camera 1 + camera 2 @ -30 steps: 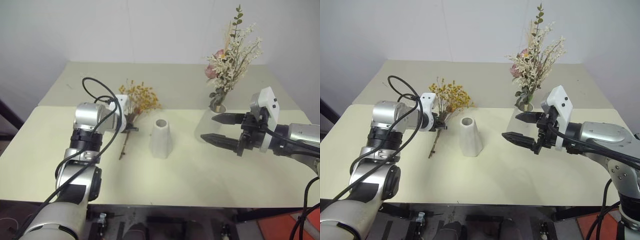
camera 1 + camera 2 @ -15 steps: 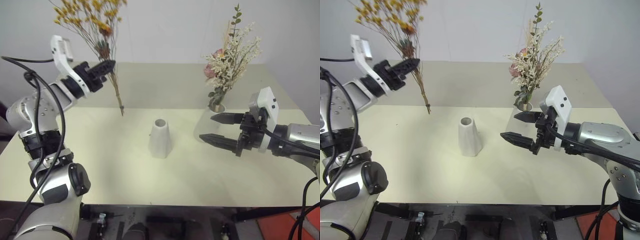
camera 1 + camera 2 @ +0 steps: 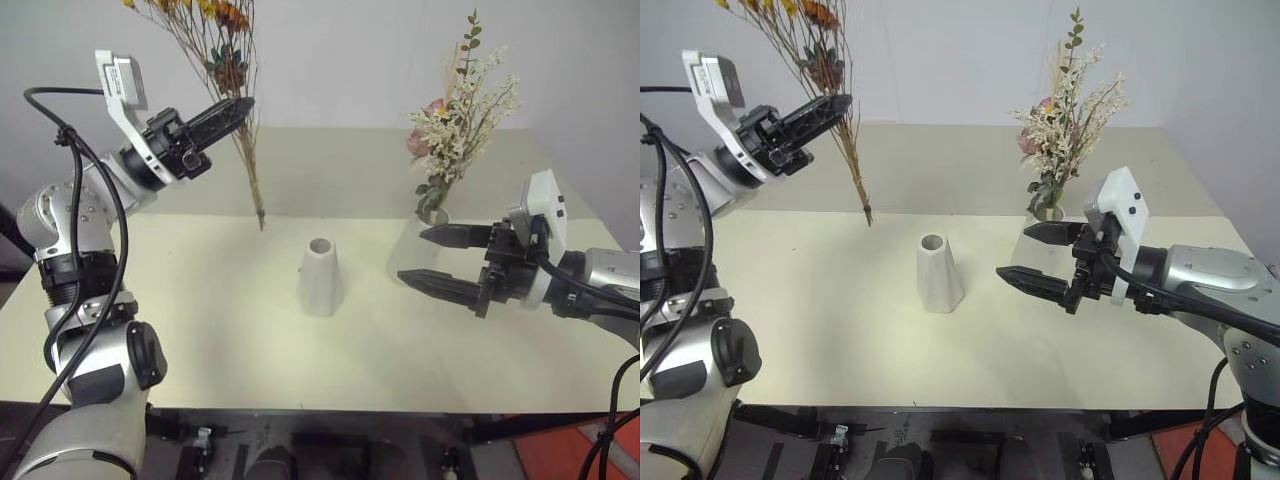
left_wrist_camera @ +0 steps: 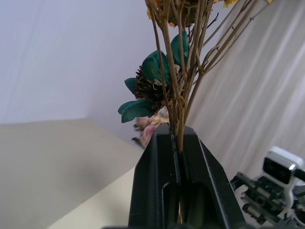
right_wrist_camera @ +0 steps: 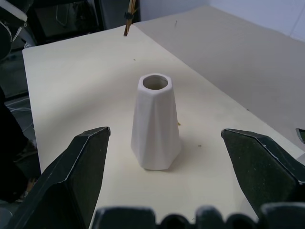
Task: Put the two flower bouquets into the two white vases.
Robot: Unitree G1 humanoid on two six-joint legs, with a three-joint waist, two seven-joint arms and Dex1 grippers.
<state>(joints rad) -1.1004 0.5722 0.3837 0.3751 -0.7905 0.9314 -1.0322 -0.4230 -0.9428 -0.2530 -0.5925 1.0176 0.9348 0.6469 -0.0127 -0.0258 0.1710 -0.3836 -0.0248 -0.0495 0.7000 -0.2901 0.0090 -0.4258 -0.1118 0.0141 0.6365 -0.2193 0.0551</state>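
My left gripper (image 3: 240, 108) is raised high over the table's left side, shut on the thin brown stems of the yellow-orange bouquet (image 3: 246, 150). The blossoms point up and the stem ends hang above the table, behind and to the left of the short cone-shaped white vase (image 3: 320, 277). In the left wrist view the fingers (image 4: 159, 157) clamp the stems (image 4: 183, 95). The pink rose bouquet (image 3: 455, 110) stands in the taller white vase (image 3: 436, 216) at the right. My right gripper (image 3: 411, 256) hovers open in front of that vase, pointing at the short vase (image 5: 156, 121), holding nothing.
The cream table (image 3: 200, 330) has a second tabletop section behind it reaching the white wall. The short vase stands alone at mid-table with bare surface all around. My right gripper (image 4: 267, 200) appears low in the left wrist view.
My left arm has lifted the yellow-orange bouquet off the table, turned it upright and carried it a little toward the short vase. The right arm has kept still.
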